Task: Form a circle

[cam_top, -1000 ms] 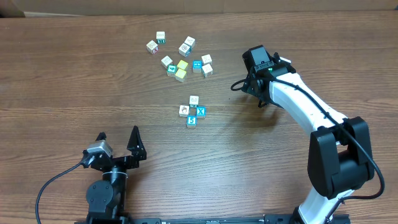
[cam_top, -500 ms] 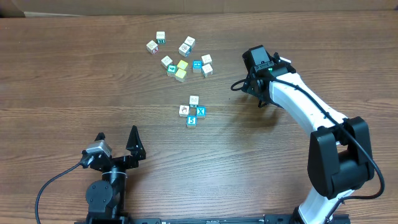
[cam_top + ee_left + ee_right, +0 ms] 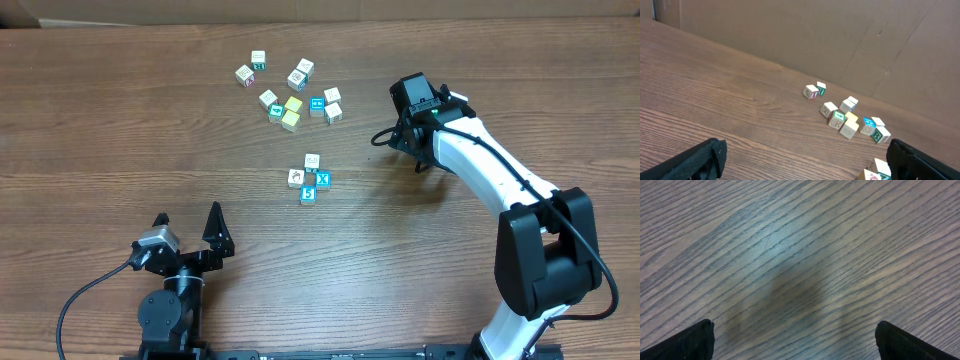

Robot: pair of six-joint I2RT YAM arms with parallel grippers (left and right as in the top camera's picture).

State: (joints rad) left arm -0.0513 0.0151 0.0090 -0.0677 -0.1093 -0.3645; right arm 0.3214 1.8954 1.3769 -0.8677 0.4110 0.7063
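Four cubes, tight ring (image 3: 310, 182), mid bench (image 3: 120, 120); loose cube scatter (image 3: 293, 103) beyond. My L jaws wide, empty; R jaws wide, empty, over bare wood.

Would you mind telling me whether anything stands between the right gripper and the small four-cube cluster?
Nothing visible does. Only bare table lies between the open right gripper and the four-cube cluster. The loose scatter of cubes sits farther back on the table, off that line.
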